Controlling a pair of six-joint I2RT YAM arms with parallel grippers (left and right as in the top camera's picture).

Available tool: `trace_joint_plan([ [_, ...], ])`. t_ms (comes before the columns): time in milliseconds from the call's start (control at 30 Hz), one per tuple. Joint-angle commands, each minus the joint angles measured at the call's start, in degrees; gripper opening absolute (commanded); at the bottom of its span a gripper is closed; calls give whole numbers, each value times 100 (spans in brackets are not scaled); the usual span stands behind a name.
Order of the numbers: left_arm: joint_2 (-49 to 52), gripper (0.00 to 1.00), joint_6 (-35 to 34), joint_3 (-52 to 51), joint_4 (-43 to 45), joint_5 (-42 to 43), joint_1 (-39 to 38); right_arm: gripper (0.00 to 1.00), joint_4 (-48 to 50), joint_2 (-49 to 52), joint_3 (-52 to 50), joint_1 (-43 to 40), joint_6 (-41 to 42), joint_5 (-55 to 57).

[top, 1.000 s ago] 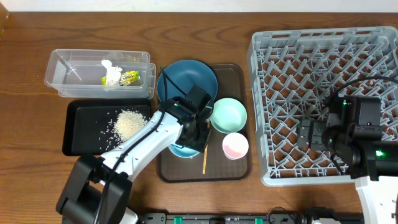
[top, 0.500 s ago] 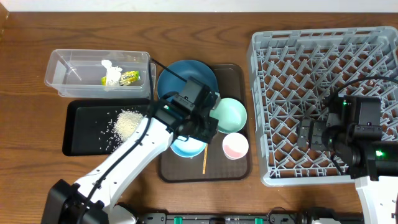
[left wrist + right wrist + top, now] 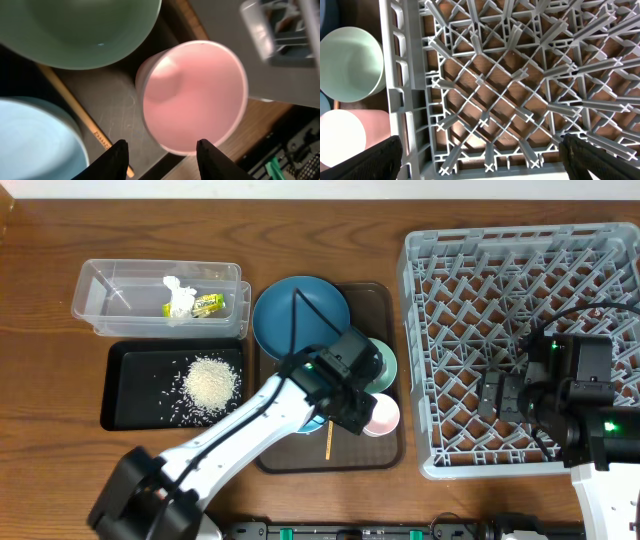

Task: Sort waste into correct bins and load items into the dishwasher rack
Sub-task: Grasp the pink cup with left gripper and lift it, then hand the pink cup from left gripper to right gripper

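**A:** What is the left claw doing?

**B:** The left gripper (image 3: 162, 159) is partly open and holds nothing. Its two dark fingertips show at the bottom edge of the wrist view, hovering over the pinkish-white cup (image 3: 195, 95), which stands upright on the brown tray (image 3: 117, 100).

**A:** What surrounds the cup?

**B:** The mint-green bowl (image 3: 80, 25) is just beside it at upper left. The chopstick (image 3: 75, 112) runs diagonally to its left, and the light-blue bowl (image 3: 30, 137) is at lower left.

**A:** What might go wrong?

**B:** A finger could land on the rim and tip the cup, or push it against the bowl. A pinch on the smooth wall might also slip.

**A:** And the other claw?

**B:** The right gripper (image 3: 480, 160) is spread and also empty, above the dishwasher rack (image 3: 495, 90).
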Motion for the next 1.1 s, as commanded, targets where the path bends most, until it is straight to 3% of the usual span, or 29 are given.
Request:
trace_joint_plan([
  [0, 315, 46, -101, -52, 61, -55, -61, 99, -22, -28, 107, 57, -70, -24],
  [33, 376, 41, -101, -52, 72, -50, -66, 99, -22, -28, 107, 57, -70, -24],
  [133, 457, 8, -120, -50, 140, -52, -55, 99, -31, -28, 107, 57, -70, -24],
  [367, 269, 6, -120, 17, 83, -52, 275, 99, -44, -31, 107, 57, -70, -24],
  [567, -339, 6, -295, 22, -94, 184, 1086, 99, -37, -28, 107, 57, -72, -22],
  [733, -796, 6, -376, 20, 313, 1869, 2203, 99, 83, -24, 107, 57, -55, -15],
  [867, -737, 6, -669, 17, 789, 3368, 3073, 99, 625, 57, 83, 57, 588, -170],
  [1067, -238, 6, -846, 11, 1696, 5801, 3799, 99, 1714, 560, 83, 63, -535, -3534],
])
